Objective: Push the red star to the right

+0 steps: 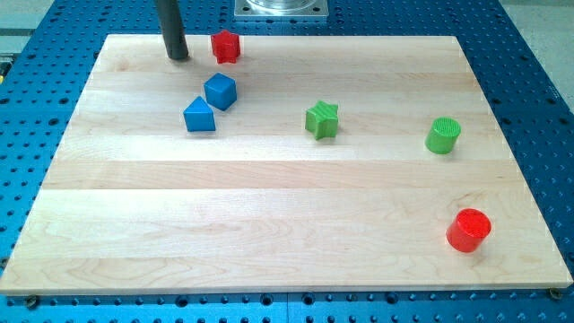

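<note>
The red star (226,46) sits near the tabletop's (269,206) top edge, toward the view's left. My tip (178,57) rests just beside it on its left with a small gap, apparently lined up so a straight sweep sends the star rightward. There is no gripper, so nothing is grasped. Below lie a blue cube (220,91) and a blue block (199,116), off the path. A long open stretch runs right along the top edge; the green star (322,119), green cylinder (443,135) and red cylinder (469,230) sit lower.
</note>
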Available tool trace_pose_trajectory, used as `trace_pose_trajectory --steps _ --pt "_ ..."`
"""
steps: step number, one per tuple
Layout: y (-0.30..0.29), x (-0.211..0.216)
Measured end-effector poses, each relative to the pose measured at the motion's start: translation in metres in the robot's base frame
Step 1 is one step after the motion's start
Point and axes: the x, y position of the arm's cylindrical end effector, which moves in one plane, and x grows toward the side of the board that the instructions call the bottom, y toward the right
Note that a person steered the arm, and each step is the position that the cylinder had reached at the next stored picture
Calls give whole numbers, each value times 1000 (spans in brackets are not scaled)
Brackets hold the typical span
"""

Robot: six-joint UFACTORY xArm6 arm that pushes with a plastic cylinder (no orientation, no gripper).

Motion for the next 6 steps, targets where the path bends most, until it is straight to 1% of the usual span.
trace_pose_trajectory --steps 1,2,3,5,6 --pt "69 0" --pt "88 0" --pt "46 -11" --pt "143 -12" --pt "143 -12"
